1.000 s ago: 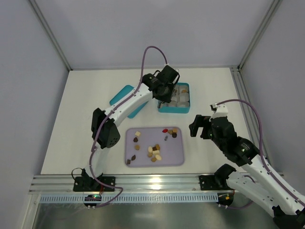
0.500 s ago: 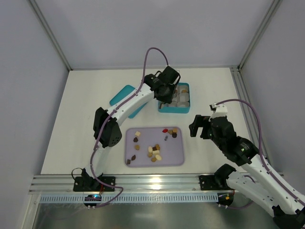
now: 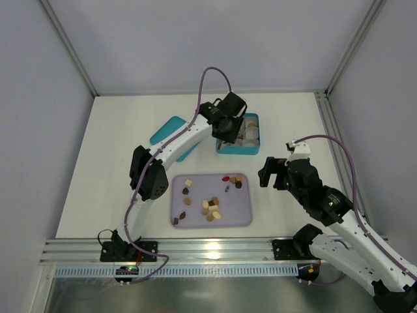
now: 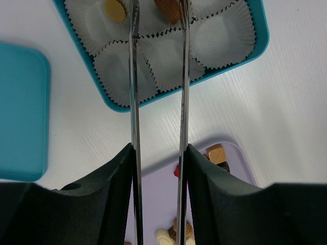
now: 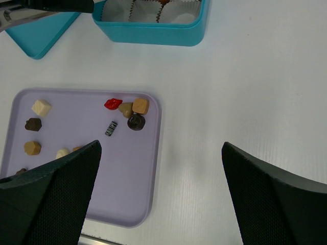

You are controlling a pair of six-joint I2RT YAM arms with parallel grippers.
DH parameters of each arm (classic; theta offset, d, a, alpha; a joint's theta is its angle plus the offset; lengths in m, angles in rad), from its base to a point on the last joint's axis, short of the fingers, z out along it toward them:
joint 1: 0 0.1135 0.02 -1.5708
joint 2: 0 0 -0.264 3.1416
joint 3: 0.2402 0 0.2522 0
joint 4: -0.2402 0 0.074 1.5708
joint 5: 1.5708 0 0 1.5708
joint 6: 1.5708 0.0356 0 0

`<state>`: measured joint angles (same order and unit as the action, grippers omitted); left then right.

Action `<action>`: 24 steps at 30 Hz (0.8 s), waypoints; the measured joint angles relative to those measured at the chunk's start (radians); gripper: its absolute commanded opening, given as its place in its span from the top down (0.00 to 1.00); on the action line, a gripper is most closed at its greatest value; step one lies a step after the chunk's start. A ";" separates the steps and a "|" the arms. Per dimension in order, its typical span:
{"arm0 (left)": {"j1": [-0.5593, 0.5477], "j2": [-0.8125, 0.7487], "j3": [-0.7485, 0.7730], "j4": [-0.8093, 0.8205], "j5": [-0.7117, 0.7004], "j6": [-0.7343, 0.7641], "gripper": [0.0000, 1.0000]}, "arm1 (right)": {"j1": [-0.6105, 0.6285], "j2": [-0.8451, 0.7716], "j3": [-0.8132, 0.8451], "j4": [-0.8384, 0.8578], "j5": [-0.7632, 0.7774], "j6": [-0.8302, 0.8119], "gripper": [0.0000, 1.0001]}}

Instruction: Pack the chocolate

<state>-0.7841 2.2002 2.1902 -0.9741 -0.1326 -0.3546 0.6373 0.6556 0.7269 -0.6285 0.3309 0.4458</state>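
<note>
Item: chocolate, assorted bite-size pieces. One brown piece (image 4: 166,7) lies in a middle-row white crinkled paper cup (image 4: 168,61) of the open teal rectangular box (image 4: 258,30), with a tan oval piece (image 4: 115,9) in the cup beside it. The nearer cups in the left wrist view show no filling. Remaining stock sits on the flat lavender plastic tray (image 5: 153,168), well apart from the box: a red lip-shaped piece (image 5: 113,103), a tan cube (image 5: 140,105), a dark round piece (image 5: 136,121), a cream cube (image 5: 41,107), a dark brown lump (image 5: 33,124), a small striped piece (image 5: 111,128) and others toward the near edge. Left gripper (image 4: 159,5): two long thin fingers reach over the box, parted by a narrow gap wider than the brown piece, which sits against the right finger and clear of the left, so it appears to be released rather than clamped. The tips run off the frame. Right gripper (image 5: 161,147): spread wide, holding nothing, hovering over the bare table just right of the tray. Teal lid (image 4: 20,112): flat on the white table (image 5: 245,102), just left of the box. Step judged in hand: setting a piece into its cup. Handling advice: raise the fingers straight up so they do not snag the light pleated paper, which would likely shift or tip; confirm the piece sits flat; then take one tray piece at a time, choosing isolated ones first, and assign each to an unfilled cup. The clustered pieces by the tray's far right corner call for a narrow approach to avoid nudging their neighbours.
</note>
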 measured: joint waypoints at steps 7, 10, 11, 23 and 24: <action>0.000 0.000 0.009 0.003 0.004 0.018 0.57 | 0.000 0.000 0.001 0.000 0.000 -0.003 0.00; 0.000 -0.005 0.011 0.008 0.010 0.026 0.57 | 0.000 0.000 0.001 0.000 0.000 -0.003 0.00; 0.000 -0.011 0.011 0.008 0.014 0.028 0.57 | 0.000 0.000 0.001 0.000 0.000 -0.003 0.00; -0.016 -0.408 -0.265 0.055 0.037 0.026 0.58 | 0.000 -0.003 0.004 0.000 0.012 -0.006 0.00; -0.022 -0.451 -0.310 0.059 0.037 0.023 0.57 | -0.002 -0.006 0.004 0.000 0.012 -0.006 0.00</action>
<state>-0.8062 1.7489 1.8805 -0.9154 -0.0956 -0.3317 0.6353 0.6498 0.7307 -0.6285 0.3431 0.4393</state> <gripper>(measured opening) 0.430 0.996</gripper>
